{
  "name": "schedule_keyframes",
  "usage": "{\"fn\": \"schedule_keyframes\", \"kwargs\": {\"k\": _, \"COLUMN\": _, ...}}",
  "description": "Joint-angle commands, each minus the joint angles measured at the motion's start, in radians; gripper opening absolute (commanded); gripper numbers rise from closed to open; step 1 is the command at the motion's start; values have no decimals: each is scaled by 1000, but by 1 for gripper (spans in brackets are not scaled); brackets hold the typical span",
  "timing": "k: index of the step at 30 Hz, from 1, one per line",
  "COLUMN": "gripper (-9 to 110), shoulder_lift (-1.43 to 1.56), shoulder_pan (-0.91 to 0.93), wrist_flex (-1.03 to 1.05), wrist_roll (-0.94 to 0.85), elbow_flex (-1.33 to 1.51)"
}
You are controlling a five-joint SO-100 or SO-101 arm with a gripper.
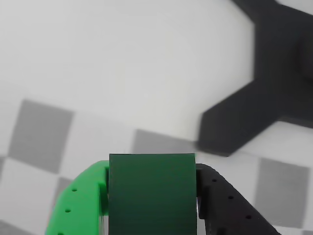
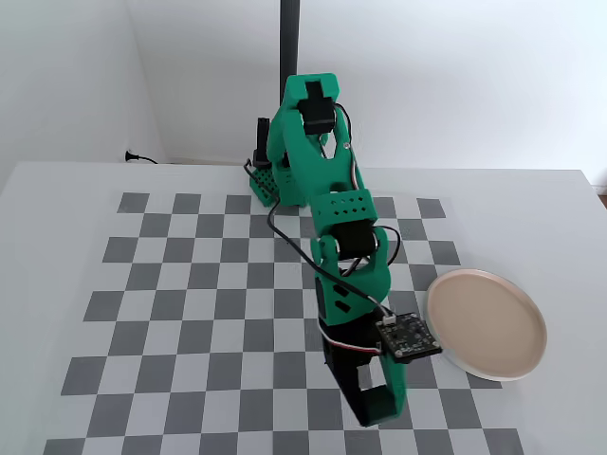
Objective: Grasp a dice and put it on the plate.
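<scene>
In the wrist view the dice (image 1: 151, 196), a dark green cube, fills the space between the bright green finger (image 1: 83, 200) and the black finger (image 1: 220, 196). My gripper (image 1: 152, 170) is shut on it, above the checkerboard. The fixed view shows the arm stretched toward the front of the board, with the gripper (image 2: 368, 398) low near the front edge. The dice cannot be made out there. The beige-pink plate (image 2: 486, 322) lies to the right of the gripper, apart from it and with nothing on it. It is out of the wrist view.
A black forked base (image 1: 274, 83) lies on the white surface ahead in the wrist view. The checkerboard mat (image 2: 190, 284) covers the white table. A black pole (image 2: 289, 38) stands behind the arm's base (image 2: 266, 180).
</scene>
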Motion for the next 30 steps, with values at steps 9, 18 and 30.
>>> {"fn": "schedule_keyframes", "kwargs": {"k": 9, "gripper": -4, "shoulder_lift": 272, "shoulder_pan": -201, "wrist_flex": -57, "wrist_roll": 18, "elbow_flex": 140}}
{"fn": "schedule_keyframes", "kwargs": {"k": 18, "gripper": -4, "shoulder_lift": 250, "shoulder_pan": -293, "wrist_flex": -67, "wrist_roll": 40, "elbow_flex": 144}}
{"fn": "schedule_keyframes", "kwargs": {"k": 30, "gripper": -4, "shoulder_lift": 172, "shoulder_pan": -443, "wrist_flex": -94, "wrist_roll": 34, "elbow_flex": 144}}
